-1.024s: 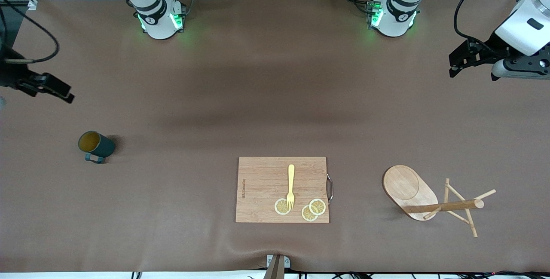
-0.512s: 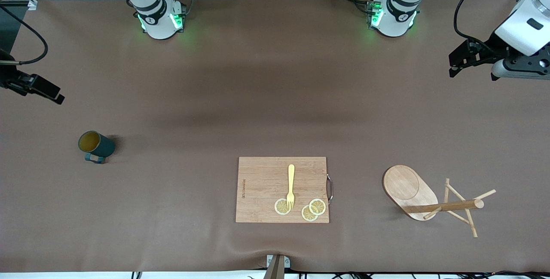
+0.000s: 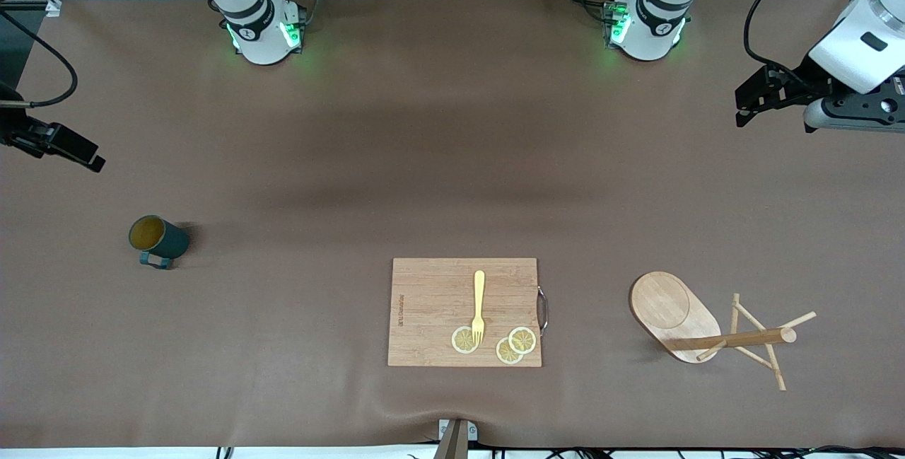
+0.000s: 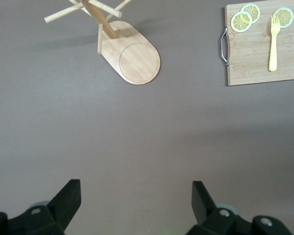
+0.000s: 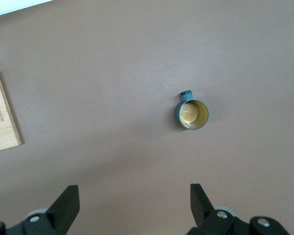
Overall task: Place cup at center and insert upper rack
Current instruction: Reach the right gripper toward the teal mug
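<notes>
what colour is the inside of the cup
Mustard yellow inside the cup, dark teal outside; clearest in the right wrist view.

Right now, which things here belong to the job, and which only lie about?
For the job:
- cup, upright, toward the right arm's end
- upper rack, toward the left arm's end

Lying about:
- cutting board
- fork on it
- lemon slices on it

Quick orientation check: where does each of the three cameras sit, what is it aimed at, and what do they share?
Front view: high, facing both bases; sees the cup, upper rack, cutting board.
Left wrist view: on the left arm, looking down past the open left gripper at rack and board.
Right wrist view: above the cup, open right gripper below.
Shared: the board shows in all three.
</notes>
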Available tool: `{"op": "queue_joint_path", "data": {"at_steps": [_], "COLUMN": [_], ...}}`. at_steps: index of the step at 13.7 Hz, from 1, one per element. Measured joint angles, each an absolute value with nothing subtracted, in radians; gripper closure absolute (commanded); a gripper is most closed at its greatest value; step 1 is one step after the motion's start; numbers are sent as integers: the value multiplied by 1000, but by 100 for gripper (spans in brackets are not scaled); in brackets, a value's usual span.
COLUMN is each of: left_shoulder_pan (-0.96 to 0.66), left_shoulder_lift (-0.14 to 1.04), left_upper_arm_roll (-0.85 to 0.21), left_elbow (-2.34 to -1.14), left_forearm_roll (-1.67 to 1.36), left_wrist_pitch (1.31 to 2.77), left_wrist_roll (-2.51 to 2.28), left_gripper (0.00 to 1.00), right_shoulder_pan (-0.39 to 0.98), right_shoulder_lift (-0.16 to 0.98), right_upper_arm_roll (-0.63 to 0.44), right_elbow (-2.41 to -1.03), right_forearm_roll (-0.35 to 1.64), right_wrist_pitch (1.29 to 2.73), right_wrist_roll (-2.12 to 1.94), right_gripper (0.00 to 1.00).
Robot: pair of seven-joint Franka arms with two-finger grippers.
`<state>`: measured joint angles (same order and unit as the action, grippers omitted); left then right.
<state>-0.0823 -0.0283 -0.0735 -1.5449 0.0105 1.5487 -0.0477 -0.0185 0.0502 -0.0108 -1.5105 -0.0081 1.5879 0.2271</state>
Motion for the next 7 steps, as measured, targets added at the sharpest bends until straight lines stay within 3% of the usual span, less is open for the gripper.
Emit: {"op": "queue_joint_path", "data": {"at_steps": [7], "left_shoulder_pan": [-84], "left_shoulder_lift": [-14], "left_upper_arm_roll": [-80], "left_elbow": [-1546], "left_forearm_roll": [10], "left_wrist_pitch": [1549], "left_wrist_roll": [-48], "left_gripper": [0], "right_shoulder_pan": [-31], "right_shoulder_lift": [101], "right_upper_arm_roll": [-12], "right_elbow": [-1514], "right_forearm_roll": [-8], "right_wrist_pitch": [1583], "right_wrist_roll": [227], "right_gripper": [0]}}
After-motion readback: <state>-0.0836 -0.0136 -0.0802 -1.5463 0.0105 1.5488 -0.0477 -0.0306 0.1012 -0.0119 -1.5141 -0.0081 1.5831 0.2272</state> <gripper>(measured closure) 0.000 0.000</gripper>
